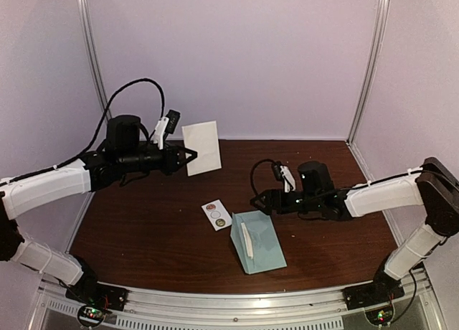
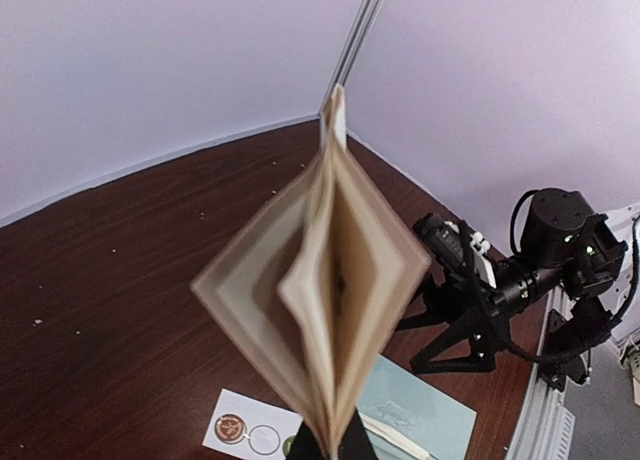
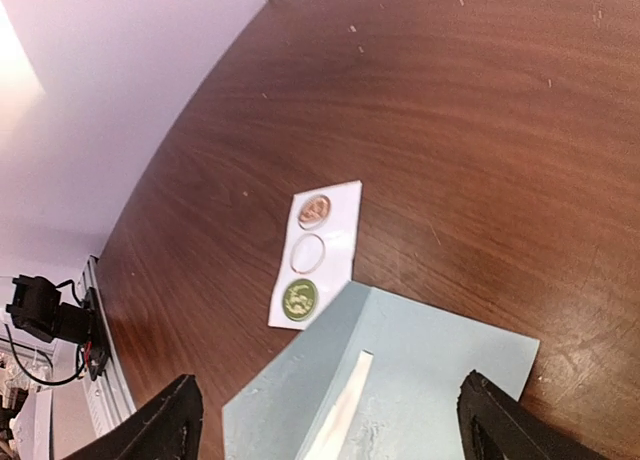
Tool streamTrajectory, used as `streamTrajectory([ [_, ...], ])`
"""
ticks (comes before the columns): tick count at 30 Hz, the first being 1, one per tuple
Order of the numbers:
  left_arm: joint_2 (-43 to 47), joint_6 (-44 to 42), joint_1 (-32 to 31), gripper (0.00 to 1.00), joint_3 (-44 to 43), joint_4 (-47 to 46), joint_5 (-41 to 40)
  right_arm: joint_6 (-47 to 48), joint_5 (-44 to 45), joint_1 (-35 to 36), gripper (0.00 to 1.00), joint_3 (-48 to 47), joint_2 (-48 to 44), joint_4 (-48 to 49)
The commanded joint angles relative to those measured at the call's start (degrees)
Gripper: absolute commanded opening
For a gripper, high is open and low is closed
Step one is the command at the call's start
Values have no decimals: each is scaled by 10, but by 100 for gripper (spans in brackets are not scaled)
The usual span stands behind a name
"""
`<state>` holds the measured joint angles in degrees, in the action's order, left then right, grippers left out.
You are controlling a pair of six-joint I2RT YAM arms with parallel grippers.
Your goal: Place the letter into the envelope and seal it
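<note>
The letter (image 1: 201,148), a folded cream card, hangs upright in the air at the back left, and my left gripper (image 1: 190,156) is shut on its near edge. In the left wrist view the letter (image 2: 320,280) fans out above the gripper (image 2: 330,448). The pale teal envelope (image 1: 257,242) lies on the table at front centre with its flap raised and a white strip along the fold. My right gripper (image 1: 262,204) hovers just behind the envelope (image 3: 440,365), open, with nothing between its fingers (image 3: 165,430).
A small white sticker strip (image 1: 216,214) with round seals lies just left of the envelope, also visible as the sticker strip (image 3: 315,255) in the right wrist view. Dark wooden table (image 1: 143,229), pale walls with metal posts behind and on both sides.
</note>
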<state>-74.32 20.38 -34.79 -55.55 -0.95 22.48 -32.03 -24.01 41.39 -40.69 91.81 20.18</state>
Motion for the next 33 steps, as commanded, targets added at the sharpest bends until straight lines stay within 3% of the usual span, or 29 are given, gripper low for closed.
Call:
streamTrajectory([
  [1, 1, 84, -55, 0, 15, -35, -31, 26, 36, 0, 90, 10, -91, -53],
  [8, -36, 236, -142, 0, 32, -29, -64, 7, 82, 0, 89, 68, -205, -112],
  [19, -109, 420, -220, 0, 38, -33, -43, -51, 73, 12, 89, 159, -295, -85],
  [33, -168, 461, -220, 0, 43, 20, -15, -63, 91, 45, 88, 162, -248, -80],
])
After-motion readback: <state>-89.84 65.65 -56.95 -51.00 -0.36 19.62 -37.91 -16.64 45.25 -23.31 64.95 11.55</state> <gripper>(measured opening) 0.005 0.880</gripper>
